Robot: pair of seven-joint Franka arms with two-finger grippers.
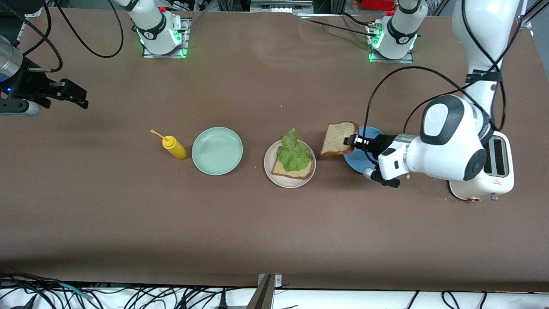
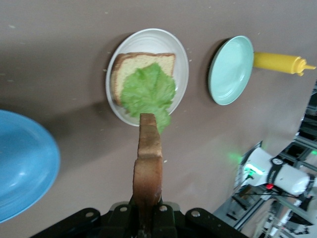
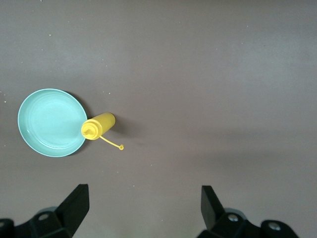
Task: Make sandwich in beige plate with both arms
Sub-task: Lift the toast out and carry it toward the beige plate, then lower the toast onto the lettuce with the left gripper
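we are clamping our left gripper [image 1: 352, 140] on a bread slice [image 1: 339, 138], holding it in the air between the blue plate [image 1: 358, 161] and the beige plate [image 1: 279, 178], which is carrying bread and lettuce [image 1: 294, 153]. our right gripper [image 1: 70, 95] is waiting, jaws apart, over the right arm's end of the table.

A matte brown worktop [image 1: 257, 223] fills nearly the whole scene, evenly lit from above, with soft shadows and a few pale crumbs scattered on it. Its edge nearest the front camera drops into shadow, and below it lies a pale floor [image 1: 343, 300] strewn with black cables [image 1: 128, 296]. A grey metal bar [image 1: 266, 292] rises at the middle of that edge. Green lights glow along the worktop's top edge.
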